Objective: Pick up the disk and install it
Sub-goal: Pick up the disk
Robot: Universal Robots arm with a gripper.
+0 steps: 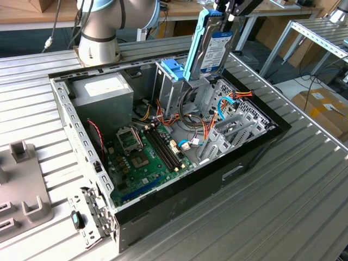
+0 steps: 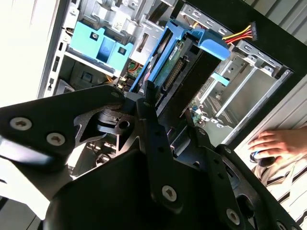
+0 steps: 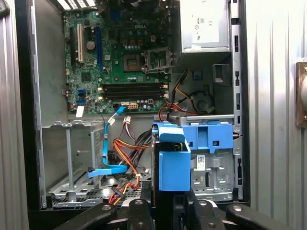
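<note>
A ribbed aluminium table is seen carrying an open black metal computer case, laid on its side. Inside, a grey power-supply box is mounted at the end near the arm's base, and a green motherboard is fixed to the floor beside it. The flat silver-metal disk with blue side rails is held upright with its lower end in the metal drive cage, next to the blue plastic latch. The black gripper is clamped on the disk's upper end. A person's hand is seen resting outside the case.
</note>
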